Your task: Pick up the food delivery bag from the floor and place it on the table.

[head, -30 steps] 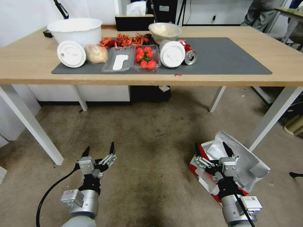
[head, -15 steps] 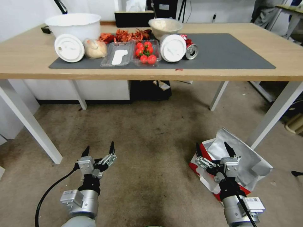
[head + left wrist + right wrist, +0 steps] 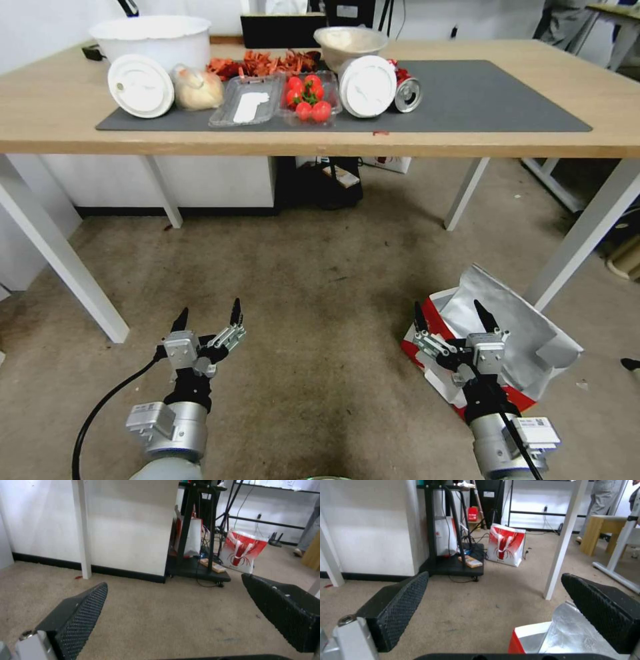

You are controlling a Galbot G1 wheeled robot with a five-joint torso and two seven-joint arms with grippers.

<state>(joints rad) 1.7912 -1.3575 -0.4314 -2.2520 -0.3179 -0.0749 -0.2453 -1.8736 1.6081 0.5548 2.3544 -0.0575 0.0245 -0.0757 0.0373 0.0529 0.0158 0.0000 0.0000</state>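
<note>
Food delivery bag (image 3: 513, 333) lies on the floor (image 3: 320, 280) by the tabletop's (image 3: 600, 140) right front leg, foil lining gaping open. The right gripper (image 3: 450, 319) hangs just above its near red edge, fingers spread wide and empty; the left gripper (image 3: 208, 319) is likewise open over bare floor. Over the last second the head view has tipped down: the tabletop climbed in the picture while bag and arms kept their places. By my reading the robot is bending toward the bag; no grasp yet.
</note>
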